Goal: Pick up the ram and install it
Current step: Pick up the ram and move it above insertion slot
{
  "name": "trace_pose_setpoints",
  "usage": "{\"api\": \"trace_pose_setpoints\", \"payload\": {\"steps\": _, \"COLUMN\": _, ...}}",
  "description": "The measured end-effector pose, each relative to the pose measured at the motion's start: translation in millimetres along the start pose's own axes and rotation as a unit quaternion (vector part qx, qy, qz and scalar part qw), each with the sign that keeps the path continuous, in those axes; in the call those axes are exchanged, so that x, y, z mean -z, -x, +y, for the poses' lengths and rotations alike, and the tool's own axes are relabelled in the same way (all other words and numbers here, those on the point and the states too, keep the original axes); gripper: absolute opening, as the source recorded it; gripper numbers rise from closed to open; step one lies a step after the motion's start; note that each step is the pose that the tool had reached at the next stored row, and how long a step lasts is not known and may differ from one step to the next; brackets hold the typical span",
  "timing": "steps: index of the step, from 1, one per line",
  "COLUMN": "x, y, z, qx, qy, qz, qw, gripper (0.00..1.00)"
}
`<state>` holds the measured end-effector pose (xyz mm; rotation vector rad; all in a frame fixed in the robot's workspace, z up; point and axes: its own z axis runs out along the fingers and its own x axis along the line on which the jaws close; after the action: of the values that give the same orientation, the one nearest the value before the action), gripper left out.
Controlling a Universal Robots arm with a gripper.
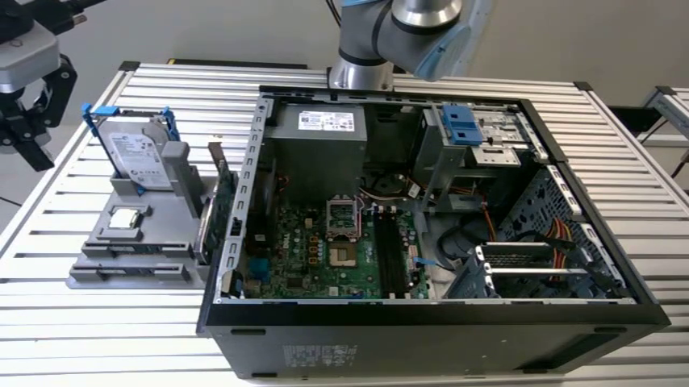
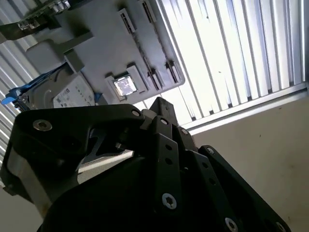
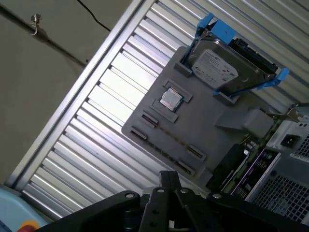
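Note:
My gripper (image 1: 31, 133) hangs above the table's edge at the exterior view's left, beside the grey parts holder (image 1: 161, 274). In both wrist views its black fingers meet in one tip (image 2: 159, 103) (image 3: 169, 176) with nothing between them, so it is shut and empty. The holder (image 3: 203, 135) lies below that tip. The ram stands edge-on in the long slots on the holder. The open computer case (image 1: 431, 322) lies on its side in the middle of the table, its green motherboard (image 1: 312, 258) and dark memory slots (image 1: 390, 254) facing up.
A silver hard drive in a blue frame (image 1: 135, 153) (image 3: 227, 63) stands at the holder's back. A small square chip (image 1: 127, 216) (image 3: 171, 99) lies in front of it. A green card (image 1: 221, 211) stands on edge between holder and case. The slatted table ends at a metal rail (image 3: 72, 101).

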<state>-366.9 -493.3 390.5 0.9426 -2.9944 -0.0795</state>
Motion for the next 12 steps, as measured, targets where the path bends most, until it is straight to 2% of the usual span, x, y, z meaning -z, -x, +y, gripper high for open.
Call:
{"api": "trace_pose_setpoints", "payload": {"steps": 6, "x": 0.0, "y": 0.0, "z": 0.0, "qx": 0.032, "qy": 0.0004, "qz": 0.0016, "qw": 0.9995, "gripper": 0.00}}
{"api": "trace_pose_setpoints", "payload": {"steps": 12, "x": 0.0, "y": 0.0, "z": 0.0, "qx": 0.066, "qy": 0.0009, "qz": 0.0032, "qw": 0.9978, "gripper": 0.00}}
